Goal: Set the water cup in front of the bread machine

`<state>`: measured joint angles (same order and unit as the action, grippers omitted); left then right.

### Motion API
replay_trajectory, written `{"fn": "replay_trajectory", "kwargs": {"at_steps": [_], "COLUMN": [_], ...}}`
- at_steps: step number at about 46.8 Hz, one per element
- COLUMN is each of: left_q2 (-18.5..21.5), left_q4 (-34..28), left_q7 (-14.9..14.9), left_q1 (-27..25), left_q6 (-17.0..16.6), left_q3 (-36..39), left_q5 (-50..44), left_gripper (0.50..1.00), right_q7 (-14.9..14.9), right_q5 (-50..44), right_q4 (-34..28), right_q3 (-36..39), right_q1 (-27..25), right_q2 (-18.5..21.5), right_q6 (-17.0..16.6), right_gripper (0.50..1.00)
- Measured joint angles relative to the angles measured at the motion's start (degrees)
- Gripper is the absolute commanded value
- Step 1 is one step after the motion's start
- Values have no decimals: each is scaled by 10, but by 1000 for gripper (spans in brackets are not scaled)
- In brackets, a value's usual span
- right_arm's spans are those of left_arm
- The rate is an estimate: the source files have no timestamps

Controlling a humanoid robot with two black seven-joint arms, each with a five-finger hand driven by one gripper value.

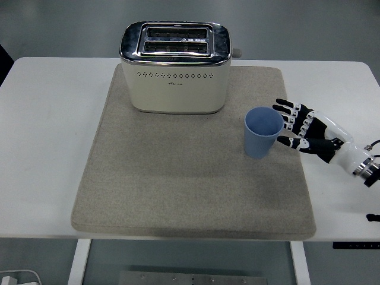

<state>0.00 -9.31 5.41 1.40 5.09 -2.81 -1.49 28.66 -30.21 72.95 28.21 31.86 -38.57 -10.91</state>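
We find no text we can read. The bread machine (175, 65) carries a small dark mark on its near face, below the rows of holes, and faint print on its top between the slots, both too small to make out.

The grey mat (178, 178) lies bare across the centre and lower half of the frame, so the stretch below the bread machine (176, 68) is open. Only 2 things stand on it: the bread machine at upper centre and the blue water cup (263, 132) at centre right. The right hand (304, 129), fingers spread, sits just right of the cup.
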Motion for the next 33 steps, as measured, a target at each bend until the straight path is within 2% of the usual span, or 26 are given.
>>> {"fn": "replay_trajectory", "kwargs": {"at_steps": [10,33], "left_q2": [0,0], "left_q4": [1,2], "left_q7": [0,0], "left_q1": [0,1], "left_q6": [0,0], "left_q3": [0,0], "left_q5": [0,0], "left_gripper": [1000,1000], "right_q7": [0,0], "right_q5": [-19,-20], "right_q4": [-5,-24], "right_q3": [0,1], "right_q1": [-1,0], "right_q2": [25,50], "right_q6": [13,13], "right_gripper": [921,921]}}
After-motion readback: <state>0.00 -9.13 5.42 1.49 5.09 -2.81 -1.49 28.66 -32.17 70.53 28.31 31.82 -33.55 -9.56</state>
